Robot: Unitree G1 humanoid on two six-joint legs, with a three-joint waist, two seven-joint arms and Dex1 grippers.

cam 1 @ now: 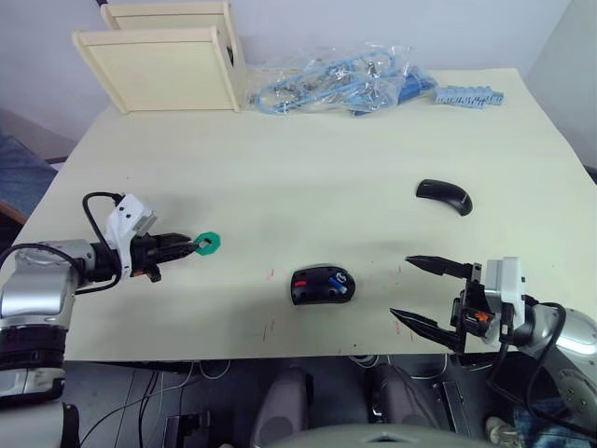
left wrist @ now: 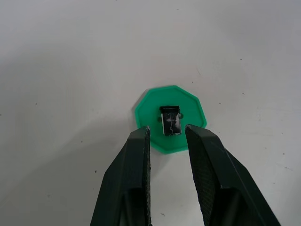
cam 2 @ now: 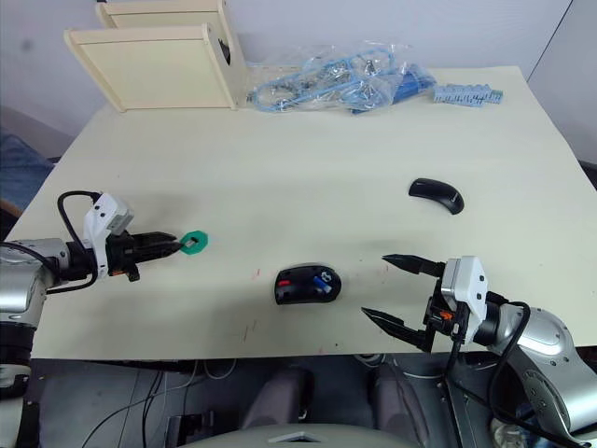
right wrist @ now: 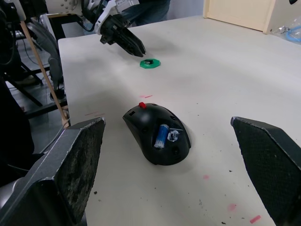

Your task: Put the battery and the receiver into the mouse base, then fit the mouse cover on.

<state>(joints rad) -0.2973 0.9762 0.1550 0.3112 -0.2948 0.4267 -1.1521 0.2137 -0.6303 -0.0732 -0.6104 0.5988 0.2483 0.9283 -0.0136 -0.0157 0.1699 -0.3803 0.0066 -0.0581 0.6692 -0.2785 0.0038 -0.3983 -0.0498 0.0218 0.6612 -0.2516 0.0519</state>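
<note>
Receiver (left wrist: 170, 121): small black plug, seated at the centre of a green disc (left wrist: 170, 118) on the table's left side, well apart from the mouse base (cam 1: 322, 284). It lay straight ahead of the left gripper (left wrist: 167, 136), just beyond the fingertips, its long axis running roughly along the line of the fingers. Left jaws stood narrowly parted, the gap a little wider than the plug, nothing held. Left arm clearly the nearer; nothing lay between the fingertips and the plug, though the tips overlapped the disc's near rim.

Mouse base: near the table's front edge, centre, open side up, the battery (right wrist: 161, 135) already lying in its bay beside a red part.

Right gripper (cam 1: 424, 294): jaws spread wide, empty, low at the front right, facing the base.

Mouse cover (cam 1: 444, 196): right side, further back, well apart from the base.

Other items: wooden box (cam 1: 160, 67) and a bag of blue parts (cam 1: 336, 80) at the far edge, clear of the work.
</note>
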